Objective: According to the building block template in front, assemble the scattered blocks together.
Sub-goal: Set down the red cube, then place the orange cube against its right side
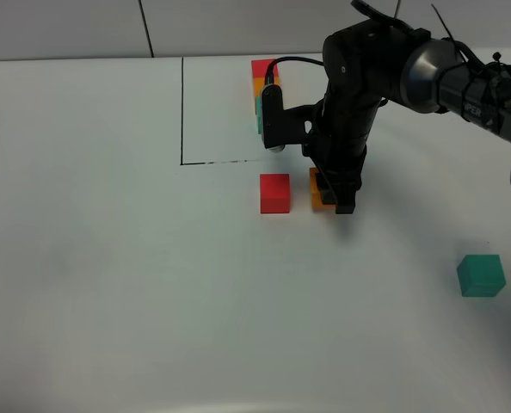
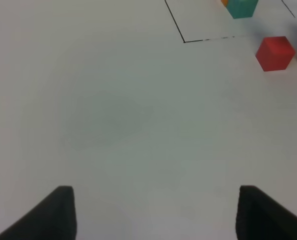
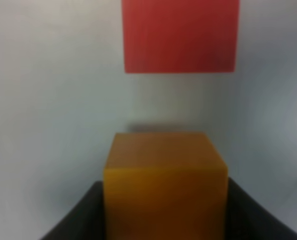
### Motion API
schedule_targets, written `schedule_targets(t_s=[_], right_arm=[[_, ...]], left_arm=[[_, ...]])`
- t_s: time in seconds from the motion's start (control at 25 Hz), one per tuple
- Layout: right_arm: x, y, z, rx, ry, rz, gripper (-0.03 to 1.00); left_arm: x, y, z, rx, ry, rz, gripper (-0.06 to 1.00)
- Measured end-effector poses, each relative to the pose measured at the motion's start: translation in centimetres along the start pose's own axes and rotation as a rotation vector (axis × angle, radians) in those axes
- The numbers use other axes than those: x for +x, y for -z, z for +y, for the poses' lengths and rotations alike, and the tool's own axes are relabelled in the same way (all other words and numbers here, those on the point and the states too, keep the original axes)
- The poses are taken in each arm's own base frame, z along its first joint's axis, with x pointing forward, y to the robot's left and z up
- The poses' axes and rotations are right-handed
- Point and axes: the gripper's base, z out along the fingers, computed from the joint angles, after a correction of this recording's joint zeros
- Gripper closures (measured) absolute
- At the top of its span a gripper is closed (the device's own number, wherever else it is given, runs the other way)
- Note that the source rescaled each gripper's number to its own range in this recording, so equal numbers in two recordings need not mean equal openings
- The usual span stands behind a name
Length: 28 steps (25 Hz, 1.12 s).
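The template (image 1: 261, 86), a red, orange and teal line, lies at the back inside the black outline, partly hidden by my right arm; its teal end shows in the left wrist view (image 2: 242, 7). The loose red cube (image 1: 274, 193) (image 2: 274, 53) (image 3: 180, 35) sits just in front of the outline. My right gripper (image 1: 333, 200) (image 3: 163, 220) is shut on the loose orange cube (image 1: 319, 191) (image 3: 163, 185), which stands a small gap to the right of the red cube. The loose teal cube (image 1: 481, 275) lies alone at the front right. My left gripper (image 2: 156, 215) is open and empty over bare table.
A black outline (image 1: 181, 112) (image 2: 183, 41) is drawn on the white table around the template. The right arm's dark body (image 1: 359, 77) and its cable hang over the template's right side.
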Motion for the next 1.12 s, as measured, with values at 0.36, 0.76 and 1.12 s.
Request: schedule_targets(t_s=[0.36,0.76,1.12], right_arm=[[-0.5,-2.1,-0.4,-0.036,-0.022,-0.023,0.96],[-0.7,-2.6,-0.3,-0.041,-0.019,-0.023,0.96],[-1.6,-2.6,-0.6,0.007,-0.041,-0.063,0.96]], left_arm=[[0.0,0.0,0.0,0.0,0.0,0.0,0.52],[0.0,0.0,0.0,0.0,0.0,0.0,0.52],[0.0,0.0,0.0,0.0,0.0,0.0,0.52]])
